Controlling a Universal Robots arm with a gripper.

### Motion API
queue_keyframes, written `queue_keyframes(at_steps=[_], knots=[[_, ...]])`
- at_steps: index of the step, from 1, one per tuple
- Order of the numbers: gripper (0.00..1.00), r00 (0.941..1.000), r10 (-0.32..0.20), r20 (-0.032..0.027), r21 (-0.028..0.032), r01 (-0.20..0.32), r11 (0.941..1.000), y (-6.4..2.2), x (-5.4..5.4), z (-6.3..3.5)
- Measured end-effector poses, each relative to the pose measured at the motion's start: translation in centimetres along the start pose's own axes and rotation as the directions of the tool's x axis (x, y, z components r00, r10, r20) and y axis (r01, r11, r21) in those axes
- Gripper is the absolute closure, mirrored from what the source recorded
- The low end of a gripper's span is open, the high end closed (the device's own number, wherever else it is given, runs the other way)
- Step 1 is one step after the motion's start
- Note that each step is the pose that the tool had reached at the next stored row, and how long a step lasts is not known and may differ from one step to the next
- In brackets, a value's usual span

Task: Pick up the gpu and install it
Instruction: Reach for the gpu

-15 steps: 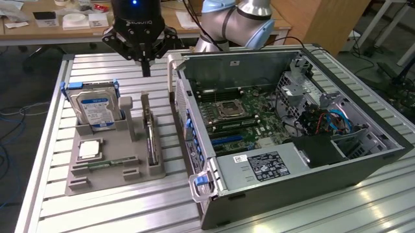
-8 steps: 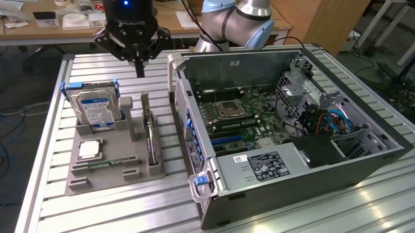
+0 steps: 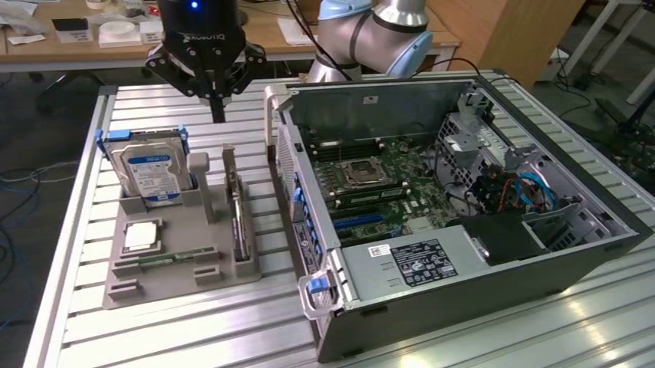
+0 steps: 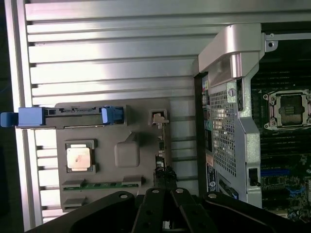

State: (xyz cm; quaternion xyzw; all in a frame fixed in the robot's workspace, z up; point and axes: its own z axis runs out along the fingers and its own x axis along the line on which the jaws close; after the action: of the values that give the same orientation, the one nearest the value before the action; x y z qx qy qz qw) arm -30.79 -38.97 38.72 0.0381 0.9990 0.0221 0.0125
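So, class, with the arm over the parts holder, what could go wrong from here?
The gripper hangs shut above the gpu, which stands on edge; lowered like that, it could strike the thin top edge instead of straddling it. The hard drive stands close by in the same holder and might get knocked.

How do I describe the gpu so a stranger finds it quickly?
Find the grey tray at the exterior view's left of the open computer case. The gpu stands on edge along the tray's side nearest it: a thin card, unlike the thick blue-labelled hard drive.
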Motion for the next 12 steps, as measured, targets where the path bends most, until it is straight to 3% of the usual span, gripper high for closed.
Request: queue_keyframes(at_steps=[4,12], knots=[[0.89,1.0,0.0,0.0001,-0.0001,0.0,1.0,-0.37,0.1,-0.01],[0.89,1.0,0.0,0.0001,-0.0001,0.0,1.0,-1.9,0.3,-0.08]])
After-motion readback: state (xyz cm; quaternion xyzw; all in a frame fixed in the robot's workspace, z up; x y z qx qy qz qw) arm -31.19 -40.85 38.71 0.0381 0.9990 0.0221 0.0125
